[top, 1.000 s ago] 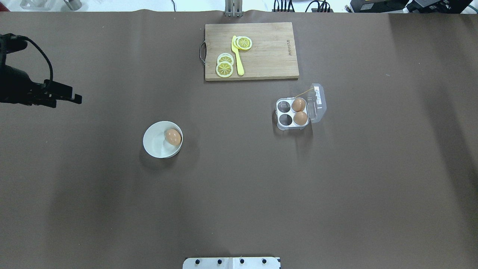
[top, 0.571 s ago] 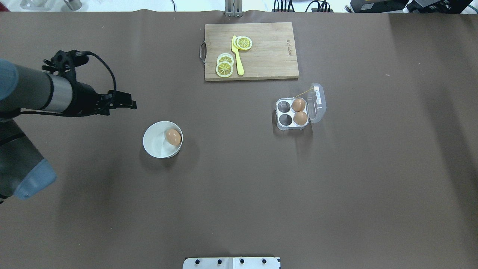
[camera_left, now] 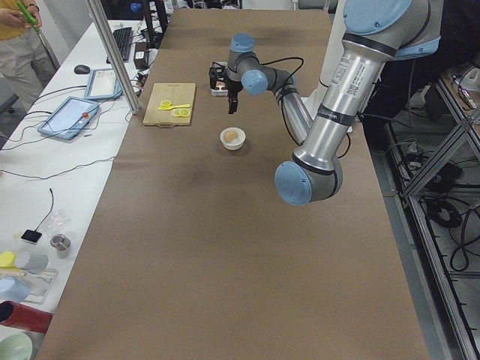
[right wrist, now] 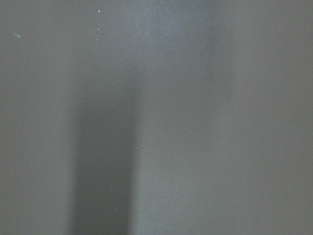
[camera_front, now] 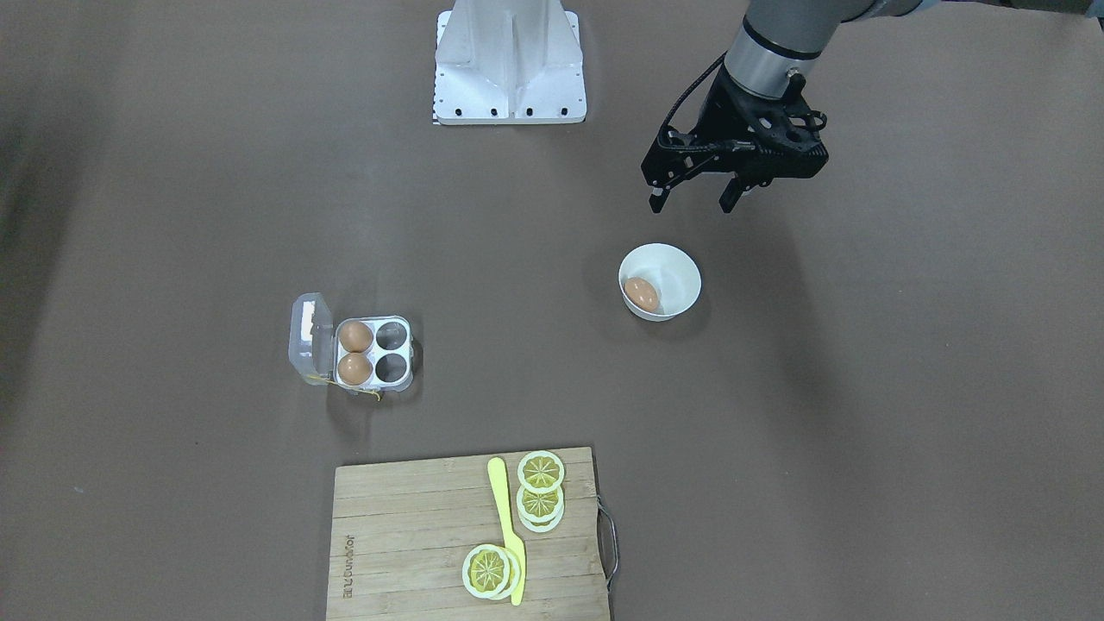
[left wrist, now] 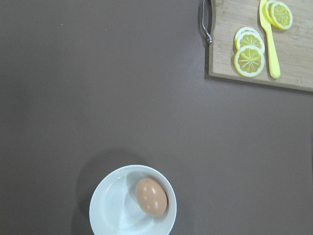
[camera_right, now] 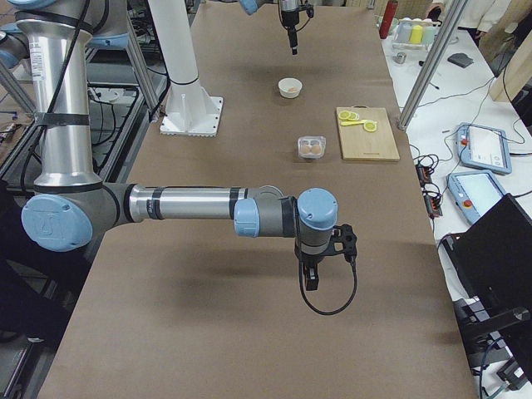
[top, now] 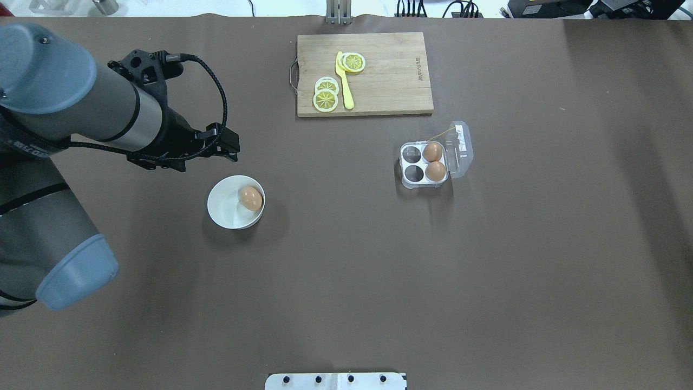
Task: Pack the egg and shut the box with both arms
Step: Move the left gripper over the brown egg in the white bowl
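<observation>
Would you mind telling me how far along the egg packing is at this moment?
Done: two eggs sit in the egg carton. In hand: nothing; the left arm hangs near the white bowl, jaws open. Left: move the third egg from the bowl, then close the lid.

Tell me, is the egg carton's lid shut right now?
No, the box has its clear lid swung open, lying off to its side.

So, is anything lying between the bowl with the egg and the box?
No. In the overhead view, the stretch of table between the bowl and the box is bare; the front-facing view agrees.
</observation>
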